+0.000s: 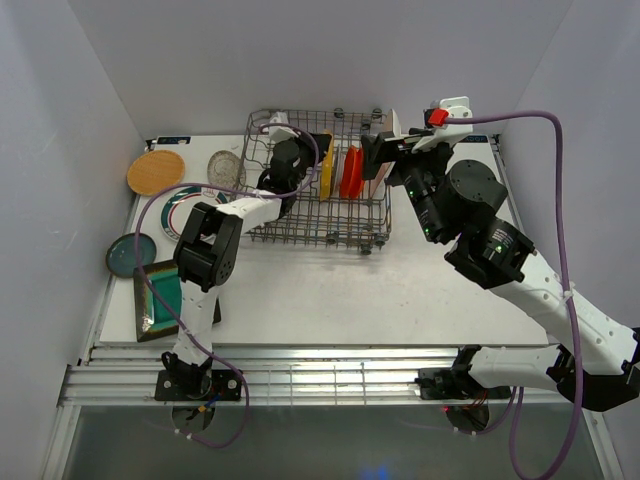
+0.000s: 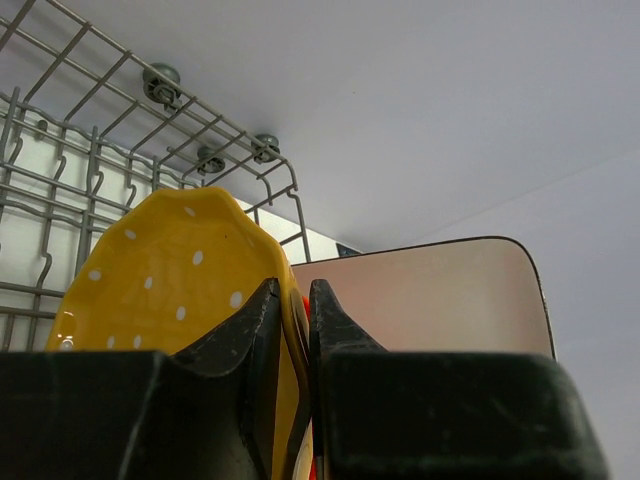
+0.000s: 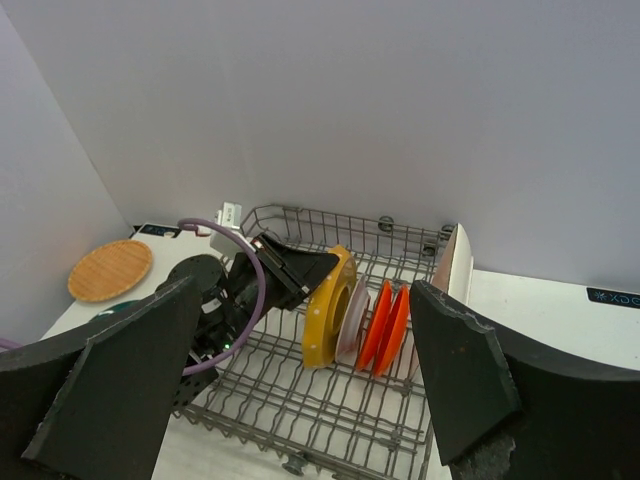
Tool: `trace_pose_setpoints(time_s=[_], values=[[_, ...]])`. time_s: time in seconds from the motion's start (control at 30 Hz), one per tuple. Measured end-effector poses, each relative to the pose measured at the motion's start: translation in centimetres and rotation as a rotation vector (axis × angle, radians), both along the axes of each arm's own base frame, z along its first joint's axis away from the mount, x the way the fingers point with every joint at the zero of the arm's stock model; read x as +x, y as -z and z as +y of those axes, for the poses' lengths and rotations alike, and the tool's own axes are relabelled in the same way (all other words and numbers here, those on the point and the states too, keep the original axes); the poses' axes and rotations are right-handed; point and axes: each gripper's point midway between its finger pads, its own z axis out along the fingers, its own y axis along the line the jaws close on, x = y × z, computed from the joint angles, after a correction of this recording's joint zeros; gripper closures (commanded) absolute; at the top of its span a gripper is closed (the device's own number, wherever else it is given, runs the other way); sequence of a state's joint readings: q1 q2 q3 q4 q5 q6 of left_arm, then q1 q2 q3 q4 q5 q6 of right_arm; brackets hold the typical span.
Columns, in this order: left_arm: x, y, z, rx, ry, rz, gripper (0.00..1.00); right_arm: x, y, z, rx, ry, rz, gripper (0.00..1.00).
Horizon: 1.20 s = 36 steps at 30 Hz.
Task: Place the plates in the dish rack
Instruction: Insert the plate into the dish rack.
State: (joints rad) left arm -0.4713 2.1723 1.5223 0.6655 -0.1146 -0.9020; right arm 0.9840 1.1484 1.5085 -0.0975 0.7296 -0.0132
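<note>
The yellow scalloped plate, dotted with white, is seen standing on edge in the dish rack, among the tines near the rack's middle. Its upper rim is pinched by the left tool, whose jaws are drawn in to a narrow gap with the plate's edge between them. Just beside the yellow plate, on its right, a pale grey plate and two orange-red plates are set upright and close together. Beyond them the white rectangular plate is stood at the rack's right end. The right tool is held above that end of the rack with its jaws spread wide; nothing is gripped or touched by it. The rack is placed at the far middle of the table. To the left of the rack, five plates are left lying flat. The wooden tan plate is at the far left corner and the clear glass plate is beside the rack. The white green-rimmed plate is partly covered by the left arm. The dark teal plate lies near the left edge. The square teal brown-rimmed plate is nearest the arm bases.
</note>
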Motion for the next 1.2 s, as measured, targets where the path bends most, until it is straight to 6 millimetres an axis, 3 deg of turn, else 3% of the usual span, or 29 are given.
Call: trace_pose_setpoints(time_s=[0.13, 0.23, 0.27, 0.6, 0.73, 1.2], values=[[0.4, 0.1, -0.4, 0.049, 0.016, 0.017, 0.94, 0.0, 0.0, 0.0, -0.001, 0.0, 0.002, 0.1], [0.6, 0.2, -0.5, 0.058, 0.023, 0.022, 0.76, 0.0, 0.1, 0.0, -0.001, 0.0, 0.003, 0.1], [0.6, 0.2, -0.5, 0.059, 0.024, 0.023, 0.63, 0.0, 0.1, 0.0, -0.001, 0.0, 0.003, 0.1], [0.3, -1.0, -1.1, 0.1, 0.093, -0.047, 0.2, 0.0, 0.1, 0.0, -0.001, -0.001, 0.004, 0.1], [0.2, -1.0, -1.3, 0.111, 0.106, -0.057, 0.14, 0.0, 0.1, 0.0, -0.001, -0.001, 0.004, 0.1], [-0.2, -1.1, -1.9, 0.129, 0.141, -0.066, 0.12, 0.0, 0.1, 0.1, -0.003, -0.005, 0.004, 0.1]])
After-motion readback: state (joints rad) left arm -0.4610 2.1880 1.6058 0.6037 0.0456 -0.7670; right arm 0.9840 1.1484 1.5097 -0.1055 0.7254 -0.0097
